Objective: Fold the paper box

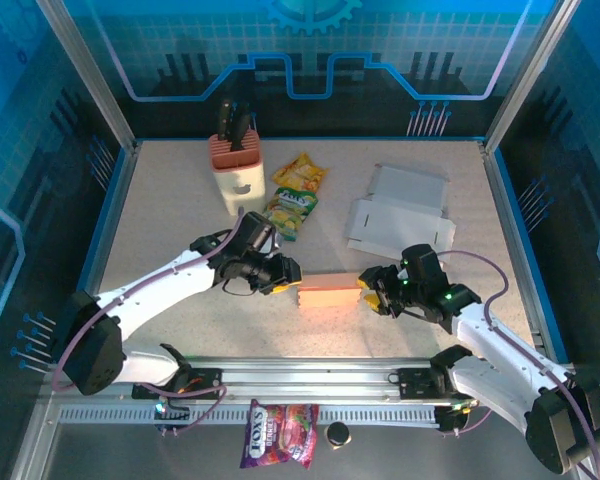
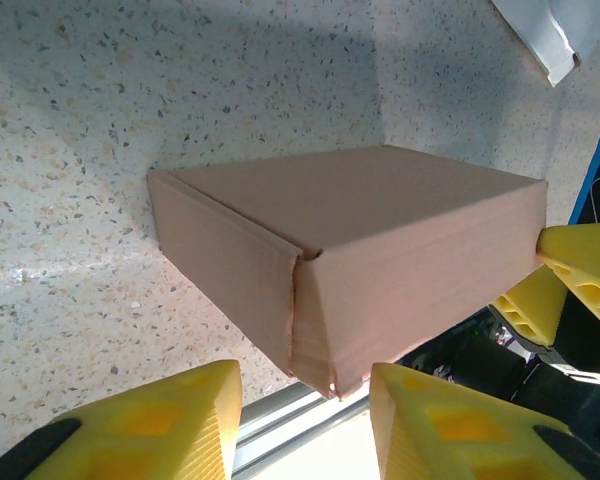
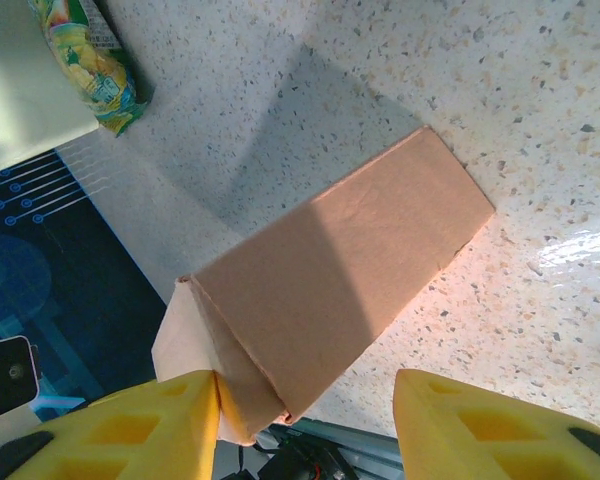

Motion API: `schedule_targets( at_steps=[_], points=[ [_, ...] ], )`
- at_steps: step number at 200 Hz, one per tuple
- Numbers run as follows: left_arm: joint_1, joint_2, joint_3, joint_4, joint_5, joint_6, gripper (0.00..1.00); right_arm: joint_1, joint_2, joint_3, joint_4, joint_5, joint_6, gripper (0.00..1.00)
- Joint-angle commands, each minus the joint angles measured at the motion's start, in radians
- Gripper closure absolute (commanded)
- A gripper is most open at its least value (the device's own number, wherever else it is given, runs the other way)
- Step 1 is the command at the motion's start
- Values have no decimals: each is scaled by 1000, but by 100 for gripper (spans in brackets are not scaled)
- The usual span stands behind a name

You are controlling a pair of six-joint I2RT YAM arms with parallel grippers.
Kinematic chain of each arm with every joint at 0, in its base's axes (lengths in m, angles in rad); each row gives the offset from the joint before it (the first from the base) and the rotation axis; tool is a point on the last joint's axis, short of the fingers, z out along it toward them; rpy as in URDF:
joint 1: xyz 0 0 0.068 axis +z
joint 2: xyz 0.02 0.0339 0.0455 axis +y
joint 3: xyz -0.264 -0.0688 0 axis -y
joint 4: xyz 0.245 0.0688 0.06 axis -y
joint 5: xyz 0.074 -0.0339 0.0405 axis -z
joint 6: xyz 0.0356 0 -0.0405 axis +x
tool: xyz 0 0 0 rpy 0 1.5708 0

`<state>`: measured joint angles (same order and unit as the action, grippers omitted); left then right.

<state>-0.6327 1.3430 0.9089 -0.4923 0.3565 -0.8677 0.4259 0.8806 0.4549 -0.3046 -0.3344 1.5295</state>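
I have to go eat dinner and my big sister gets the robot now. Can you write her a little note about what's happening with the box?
Left gripper: fingers open at one end of the brown box, with a corner of it between them, not squeezing.
Right gripper: fingers open around the other end; one finger touches the end flap.
Things: the box sits on the table between both grippers. The flat white blanks lie behind it.
Done: the box looks folded into shape, top closed.
Left: the flap by the right gripper may not be fully tucked, so check it and press it in.
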Motion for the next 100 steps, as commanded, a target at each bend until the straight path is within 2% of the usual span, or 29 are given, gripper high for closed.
schedule_targets(
  at_steps=[1,100],
  points=[
    [7,12,-33,51,36,-20,63,-15,-3,-27,-43,2,-4,51],
    [6,14,-121,92,38,-13,65,-15,1,-37,-98,5,-24,54]
  ],
)
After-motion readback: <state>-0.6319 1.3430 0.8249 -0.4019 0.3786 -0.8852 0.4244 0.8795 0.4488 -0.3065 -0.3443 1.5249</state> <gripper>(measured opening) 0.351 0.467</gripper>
